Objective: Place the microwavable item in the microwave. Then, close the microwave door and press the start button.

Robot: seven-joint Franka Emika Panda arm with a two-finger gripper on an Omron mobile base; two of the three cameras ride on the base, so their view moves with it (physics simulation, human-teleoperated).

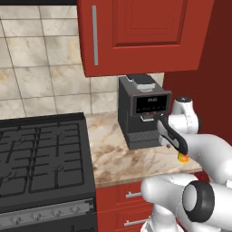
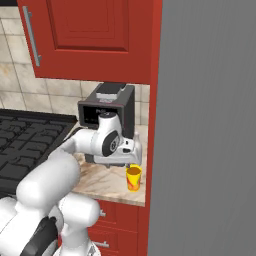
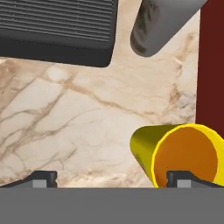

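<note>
The microwavable item, a small yellow cup [image 2: 133, 178] with a red mark, stands upright on the marble counter [image 2: 107, 181] near its right end, close to the red side panel [image 3: 212, 65]. My gripper [image 2: 133, 163] hangs just above it, pointing down. In the hand view the gripper [image 3: 113, 178] is open, its fingertips wide apart with nothing between them. The cup [image 3: 179, 157] shows its orange inside under the right fingertip [image 3: 183, 177]. From the left base camera the cup [image 1: 183, 157] peeks out below my hand. The microwave and its door are out of view.
A black coffee machine [image 1: 144, 111] stands at the back of the counter just behind my hand. A black stove [image 1: 43, 154] lies to the left. Red cabinets [image 1: 140, 31] hang overhead. A tall grey fridge side [image 2: 210, 125] stands to the right. A grey cylinder [image 3: 162, 22] lies near the coffee machine's base.
</note>
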